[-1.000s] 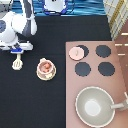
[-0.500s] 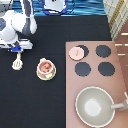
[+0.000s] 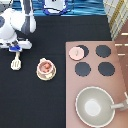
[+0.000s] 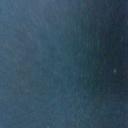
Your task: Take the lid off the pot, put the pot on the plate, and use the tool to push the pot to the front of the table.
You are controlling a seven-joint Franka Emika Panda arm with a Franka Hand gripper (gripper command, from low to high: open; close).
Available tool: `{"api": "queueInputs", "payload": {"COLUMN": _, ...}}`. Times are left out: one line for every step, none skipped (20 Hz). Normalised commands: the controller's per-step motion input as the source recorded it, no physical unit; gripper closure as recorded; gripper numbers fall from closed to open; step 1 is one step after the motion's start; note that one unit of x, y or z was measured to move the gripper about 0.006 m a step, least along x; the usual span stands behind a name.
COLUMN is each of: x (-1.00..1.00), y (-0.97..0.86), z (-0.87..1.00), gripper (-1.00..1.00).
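The end effector (image 3: 18,48) sits at the exterior view's left, directly above the tool (image 3: 16,63) (handle pointing up toward it); it grips the handle. The pot (image 3: 46,66) rests uncovered on the plate (image 3: 45,76).

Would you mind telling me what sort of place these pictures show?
Probably a toy kitchen mock-up for robot trials: a pinkish-brown stove panel with black burners, a large grey-beige sink, and a small pale-pink pot on a cream-yellow plate, on a black tabletop. The claw is over a cream-white slotted spatula.
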Motion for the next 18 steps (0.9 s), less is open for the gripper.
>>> {"api": "queueInputs", "payload": {"x": -0.57, "y": 0.59, "z": 0.8, "gripper": 1.0}}
{"api": "queueInputs", "payload": {"x": -0.53, "y": 0.62, "z": 0.79, "gripper": 1.0}}
{"api": "queueInputs", "payload": {"x": -0.46, "y": 0.66, "z": 0.75, "gripper": 1.0}}
{"api": "queueInputs", "payload": {"x": -0.45, "y": 0.68, "z": 0.71, "gripper": 1.0}}
{"api": "queueInputs", "payload": {"x": -0.42, "y": 0.69, "z": 0.58, "gripper": 1.0}}
{"api": "queueInputs", "payload": {"x": -0.41, "y": 0.7, "z": 0.46, "gripper": 1.0}}
{"api": "queueInputs", "payload": {"x": -0.43, "y": 0.72, "z": 0.37, "gripper": 1.0}}
{"api": "queueInputs", "payload": {"x": -0.45, "y": 0.74, "z": 0.29, "gripper": 1.0}}
{"api": "queueInputs", "payload": {"x": -0.45, "y": 0.77, "z": 0.2, "gripper": 1.0}}
{"api": "queueInputs", "payload": {"x": -0.46, "y": 0.85, "z": 0.03, "gripper": 1.0}}
{"api": "queueInputs", "payload": {"x": -0.47, "y": 0.91, "z": 0.0, "gripper": 1.0}}
{"api": "queueInputs", "payload": {"x": -0.45, "y": 0.95, "z": -0.09, "gripper": 1.0}}
{"api": "queueInputs", "payload": {"x": -0.45, "y": 0.96, "z": -0.18, "gripper": 1.0}}
{"api": "queueInputs", "payload": {"x": -0.44, "y": 0.97, "z": -0.25, "gripper": 1.0}}
{"api": "queueInputs", "payload": {"x": -0.44, "y": 0.97, "z": -0.29, "gripper": 1.0}}
{"api": "queueInputs", "payload": {"x": -0.45, "y": 0.98, "z": -0.37, "gripper": 1.0}}
{"api": "queueInputs", "payload": {"x": -0.47, "y": 0.97, "z": -0.39, "gripper": 1.0}}
{"api": "queueInputs", "payload": {"x": -0.49, "y": 0.95, "z": -0.41, "gripper": 1.0}}
